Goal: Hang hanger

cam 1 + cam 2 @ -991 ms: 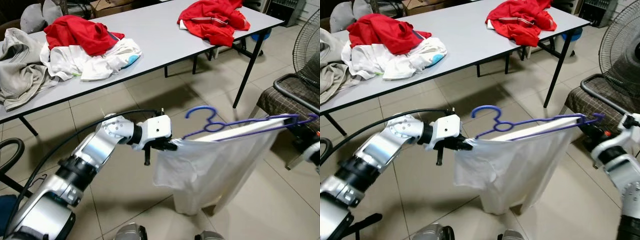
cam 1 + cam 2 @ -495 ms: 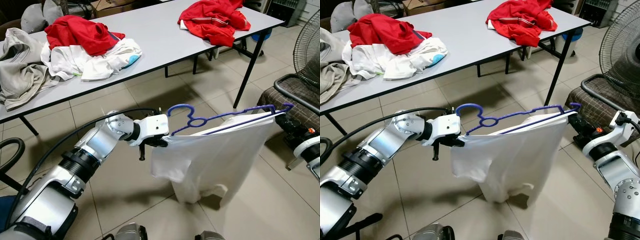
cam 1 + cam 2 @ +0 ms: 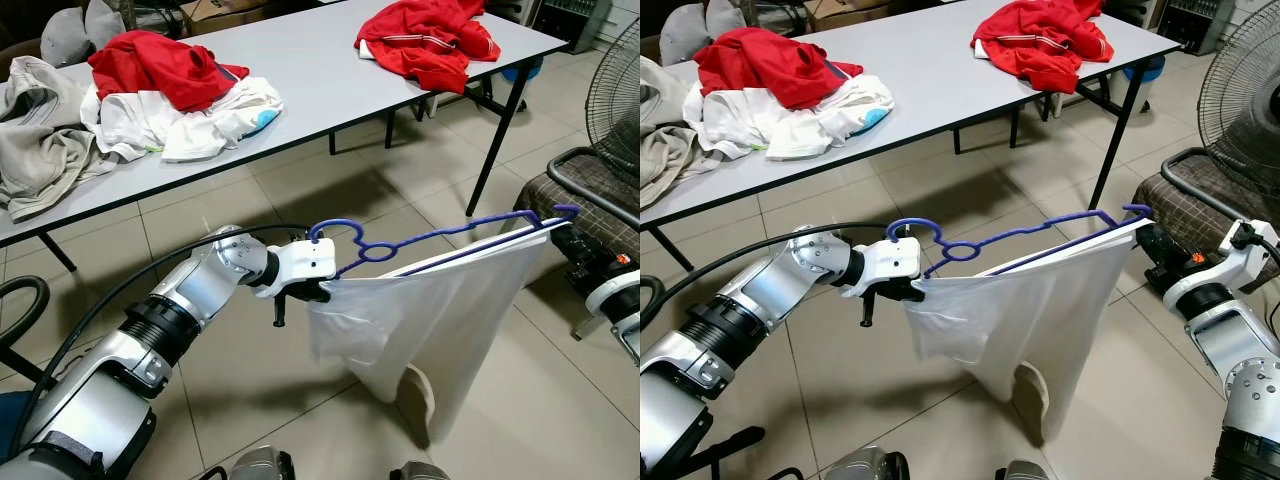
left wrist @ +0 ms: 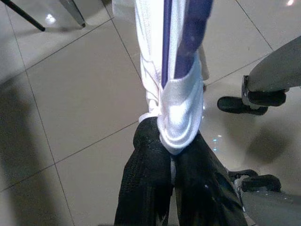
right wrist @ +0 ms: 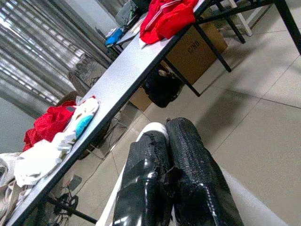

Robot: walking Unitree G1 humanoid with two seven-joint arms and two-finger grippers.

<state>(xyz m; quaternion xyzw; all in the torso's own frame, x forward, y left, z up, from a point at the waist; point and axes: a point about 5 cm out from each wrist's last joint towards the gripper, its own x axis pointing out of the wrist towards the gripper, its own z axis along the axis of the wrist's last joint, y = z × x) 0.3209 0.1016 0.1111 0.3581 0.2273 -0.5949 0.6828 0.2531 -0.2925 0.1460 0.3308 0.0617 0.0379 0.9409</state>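
Hanger [image 3: 440, 232], blue with a white garment [image 3: 430, 320] draped on it, is suspended above the tiled floor [image 3: 250, 200] between both arms, at about the worktop's height or above it. The left tool [image 4: 171, 162] is clamped on the garment's shoulder fabric at the hook end; in the left wrist view its fingers [image 4: 146, 183] pinch bunched cloth beneath the blue bar. The right tool [image 5: 169, 174] has its fingers pressed together on white fabric at the far end. Risk: both grips appear to bear on cloth rather than on the bar, so the hanger could slide out or tip, dropping the garment. The trailing hem hangs close to the floor and may drag. The grey worktop carries red clothing [image 3: 425, 40] and a mixed pile [image 3: 150, 95]. A fan [image 3: 615, 90] and a chair [image 3: 580, 200] stand near the right arm and could snag the hanger during travel.
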